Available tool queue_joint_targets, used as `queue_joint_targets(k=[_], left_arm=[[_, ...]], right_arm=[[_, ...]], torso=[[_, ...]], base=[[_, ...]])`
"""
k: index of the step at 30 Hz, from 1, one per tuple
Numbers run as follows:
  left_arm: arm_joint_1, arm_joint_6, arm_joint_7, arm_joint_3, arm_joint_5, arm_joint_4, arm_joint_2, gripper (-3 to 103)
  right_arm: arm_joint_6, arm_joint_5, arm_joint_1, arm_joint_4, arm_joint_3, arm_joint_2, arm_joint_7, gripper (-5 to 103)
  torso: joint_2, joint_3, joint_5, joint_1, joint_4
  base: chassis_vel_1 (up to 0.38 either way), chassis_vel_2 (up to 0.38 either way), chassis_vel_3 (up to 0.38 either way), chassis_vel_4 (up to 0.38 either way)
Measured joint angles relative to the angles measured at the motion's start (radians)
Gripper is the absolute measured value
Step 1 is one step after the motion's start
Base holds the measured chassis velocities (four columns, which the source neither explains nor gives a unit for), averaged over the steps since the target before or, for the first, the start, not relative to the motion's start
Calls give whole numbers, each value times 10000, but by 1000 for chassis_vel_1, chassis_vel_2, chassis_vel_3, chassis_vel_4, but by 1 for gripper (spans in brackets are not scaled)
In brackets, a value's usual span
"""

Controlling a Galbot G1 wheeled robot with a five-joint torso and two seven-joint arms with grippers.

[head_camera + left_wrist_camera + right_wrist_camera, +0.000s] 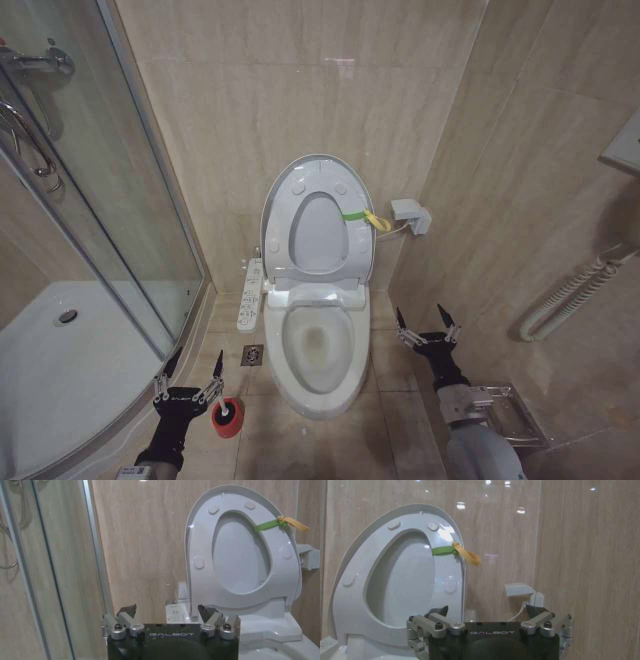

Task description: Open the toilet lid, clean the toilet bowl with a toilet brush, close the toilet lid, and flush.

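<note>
Your toilet lid [318,225] stands open; fetching the toilet brush [228,415] looks next. Your left gripper [188,384], jaws spread, hovers at its ten o'clock. Your right gripper [427,326] waits open beside the toilet bowl [316,350].

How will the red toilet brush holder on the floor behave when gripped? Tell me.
The small round red toilet brush holder beside the open left gripper looks light, so a nudge may slide it on the glossy tiles. Its round wall may slip between the jaws.

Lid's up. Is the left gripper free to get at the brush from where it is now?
Probably yes. The left gripper is open just beside the brush, on the floor left of the bowl, and nothing lies between them.
</note>
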Motion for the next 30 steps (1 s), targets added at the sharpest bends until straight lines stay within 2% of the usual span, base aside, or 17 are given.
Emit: queue_joint_targets(k=[9, 12, 14, 17, 19, 20, 22, 25, 30], left_arm=[[0, 0, 0, 0, 0, 0, 0, 82], [0, 0, 0, 0, 0, 0, 0, 82], [0, 0, 0, 0, 0, 0, 0, 82], [1, 0, 0, 1, 0, 0, 0, 82], [0, 0, -1, 1, 0, 0, -1, 82], [0, 0, -1, 1, 0, 0, -1, 82], [0, 0, -1, 1, 0, 0, -1, 82], [1, 0, -1, 0, 0, 0, 0, 82], [1, 0, -1, 1, 0, 0, -1, 82]], right_arm=[[-19, -10, 29, -10, 0, 19, -5, 100], [-564, -293, 559, -465, -6, 360, -161, 100], [-564, -293, 559, -465, -6, 360, -161, 100], [-2390, -1240, 2285, -1934, -68, 1475, -731, 100], [-3065, -1589, 2922, -2478, -83, 1887, -935, 100], [-3065, -1589, 2922, -2478, -83, 1887, -935, 100], [-3817, -1979, 3644, -3087, -116, 2351, -1168, 100], [-4078, -2117, 3882, -3286, -127, 2515, -1250, 100], [-4099, -2130, 3897, -3304, -126, 2523, -1256, 100]], torso=[[0, 0, -1, 0, -1], [0, 0, -2, -1, -3], [0, 0, -2, -1, -3], [0, 1, 0, 1, 0], [0, 1, -1, 1, 0], [0, 1, -1, 1, 0], [-1, 1, 0, 1, 4], [-1, 1, -2, 2, 3], [-1, 1, -3, 1, 0]], base=[[0, 0, 0, 0], [0, 0, 0, 0], [0, 0, 0, 0], [0, 0, 0, 0], [0, 0, 0, 0], [0, 0, 0, 0], [0, 0, 0, 0], [0, 0, 0, 0], [0, 0, 0, 0]])
